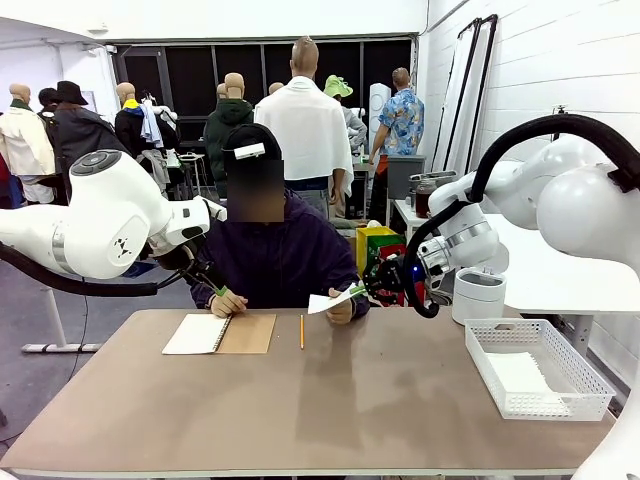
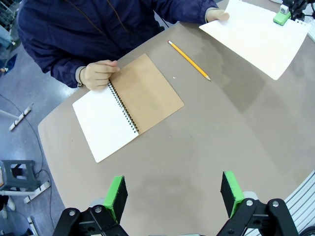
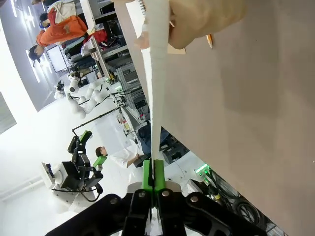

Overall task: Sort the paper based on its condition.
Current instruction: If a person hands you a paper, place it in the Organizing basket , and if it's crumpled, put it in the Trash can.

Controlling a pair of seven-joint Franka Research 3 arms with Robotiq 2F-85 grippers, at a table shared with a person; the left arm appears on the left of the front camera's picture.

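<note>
A flat white sheet of paper (image 1: 328, 300) hangs over the table's far edge, a person's hand (image 1: 341, 310) still holding its other side. My right gripper (image 1: 360, 291) is shut on the sheet's edge. In the right wrist view the paper (image 3: 154, 98) runs edge-on from the hand (image 3: 206, 19) down into the shut right gripper (image 3: 154, 178). The left wrist view shows the same paper (image 2: 256, 34) top right. My left gripper (image 2: 173, 194) hovers open over bare table. In the front view it (image 1: 213, 284) hangs near the person's other hand.
A spiral notebook (image 2: 128, 103) lies open under the person's other hand (image 2: 98, 73), with a pencil (image 2: 189, 60) beside it. A white mesh basket (image 1: 590, 395) holding white sheets (image 1: 520, 375) stands at the right. A white cylinder (image 1: 478, 295) sits behind it.
</note>
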